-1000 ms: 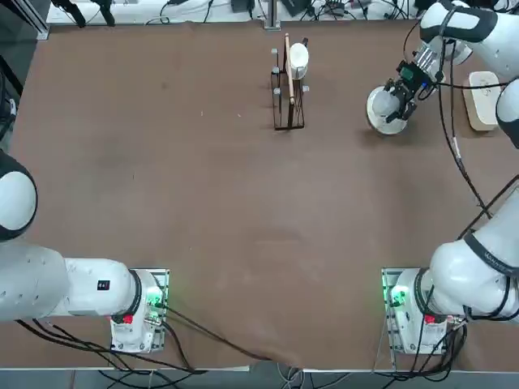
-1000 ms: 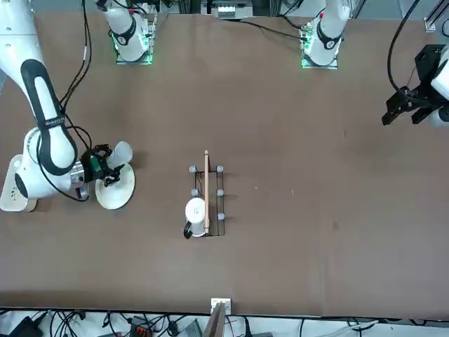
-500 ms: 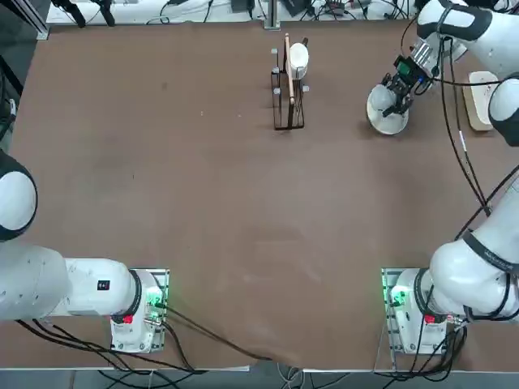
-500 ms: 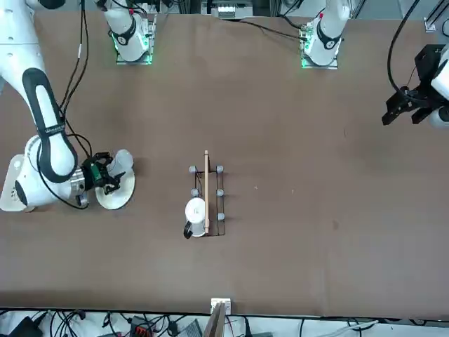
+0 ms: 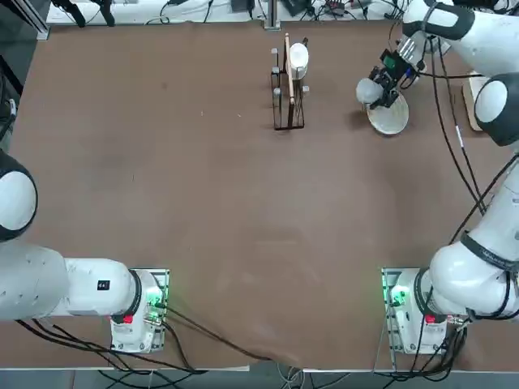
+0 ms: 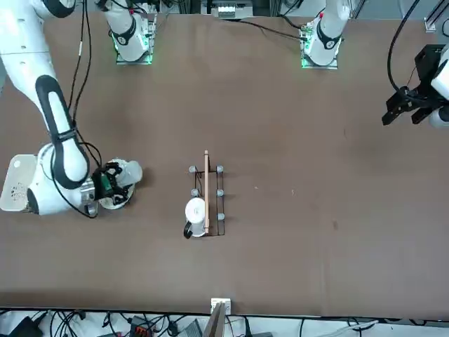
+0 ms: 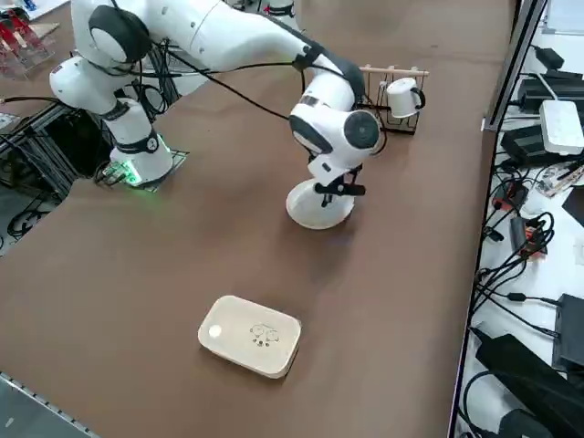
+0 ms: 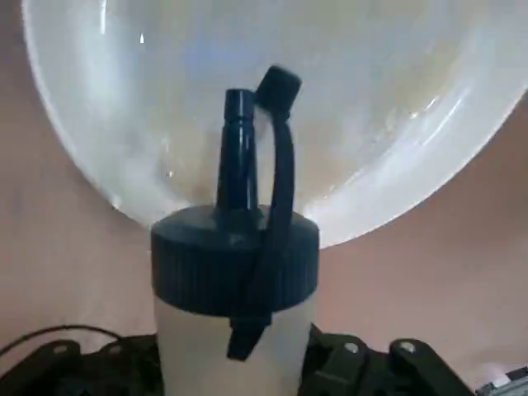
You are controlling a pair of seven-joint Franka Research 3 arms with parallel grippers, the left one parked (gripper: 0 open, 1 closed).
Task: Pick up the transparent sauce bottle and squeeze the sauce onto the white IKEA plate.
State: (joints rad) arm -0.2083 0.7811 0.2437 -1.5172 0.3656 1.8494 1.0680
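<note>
So the right gripper [image 5: 381, 84] sits in the upper right of the top view, clamped shut on the transparent sauce bottle [image 5: 368, 91], which sticks out sideways from it toward the left of that frame. In the front view the same pair shows at middle left, the gripper [image 6: 111, 182] with the bottle's [image 6: 130, 172] pale base poking out to the right.

The white IKEA plate [image 5: 389, 117] lies on the table [image 5: 203, 186] right under the gripper, and the bottle hangs over its upper-left rim in the top view. In the wrist view the bottle [image 8: 235, 330] fills the lower middle, its dark cap and nozzle pointing at the plate [image 8: 396, 124] behind it, with the little tethered lid hanging off to the side.

Hard to make out: in the right side view the arm's wrist covers the bottle completely and only the plate [image 7: 315, 212] peeks out below. In the front view the arm hides most of the plate [image 6: 112, 201]. Can't tell if any sauce is on it
</note>
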